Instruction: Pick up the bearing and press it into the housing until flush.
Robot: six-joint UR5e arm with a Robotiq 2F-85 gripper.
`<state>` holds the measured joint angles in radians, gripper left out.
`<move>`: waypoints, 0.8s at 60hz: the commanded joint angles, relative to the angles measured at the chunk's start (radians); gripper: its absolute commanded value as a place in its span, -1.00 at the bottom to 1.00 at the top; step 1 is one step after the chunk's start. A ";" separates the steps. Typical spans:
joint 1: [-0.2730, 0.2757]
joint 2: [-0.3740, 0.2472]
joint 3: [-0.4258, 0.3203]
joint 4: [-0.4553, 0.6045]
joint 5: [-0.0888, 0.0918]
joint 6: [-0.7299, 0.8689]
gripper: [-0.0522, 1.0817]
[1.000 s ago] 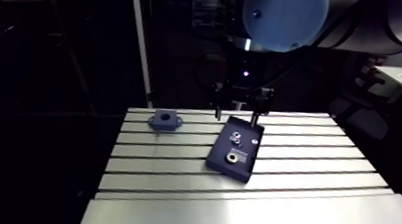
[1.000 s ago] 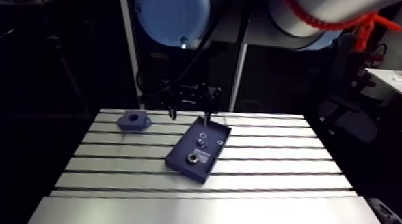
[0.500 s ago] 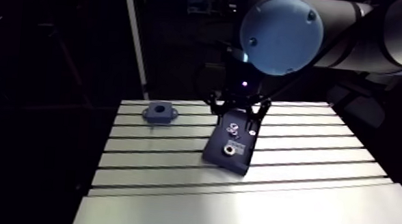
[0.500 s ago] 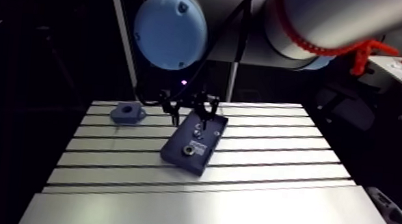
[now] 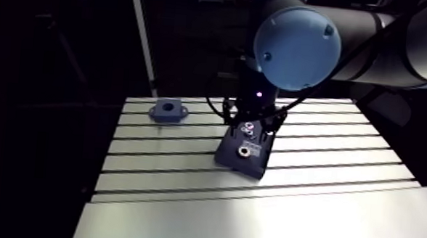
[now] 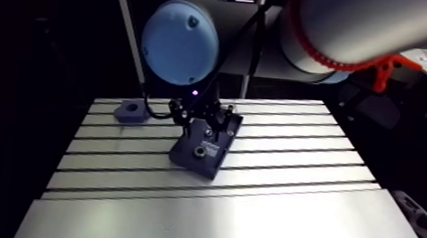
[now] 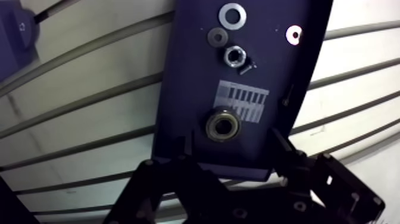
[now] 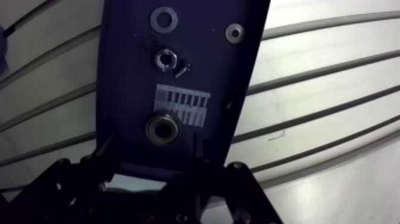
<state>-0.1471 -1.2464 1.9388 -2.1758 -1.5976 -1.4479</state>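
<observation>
Hovering over bearing (image 7: 222,127), fingers (image 7: 284,149) apart

Dark violet-blue on the tray (image 7: 190,89), with a pale label (image 7: 247,101) barred in grey stripes. Dull brassy grey around a dark centre on the bearing (image 7: 223,127). Bright silver on the large washer (image 7: 233,15). Muted blue on the housing (image 5: 168,110). Pale silver-grey lined with dark parallel slots on the table (image 5: 326,209). Matte black on the pincer (image 7: 232,143).

Arm view: I look down from the upper link, far back, across the slotted table (image 5: 331,148) to the dark tray (image 5: 257,162). Wrist view: I look steeply down, close above. Shared: that tray and its bearing (image 7: 222,127).
</observation>
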 commanded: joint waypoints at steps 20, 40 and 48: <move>-0.005 0.037 0.025 -0.063 0.001 -0.004 -0.37; -0.005 0.052 0.035 -0.077 0.001 -0.006 -0.34; -0.005 0.052 0.036 -0.081 0.000 -0.024 -0.31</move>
<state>-0.1518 -1.1980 1.9724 -2.2498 -1.5962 -1.4557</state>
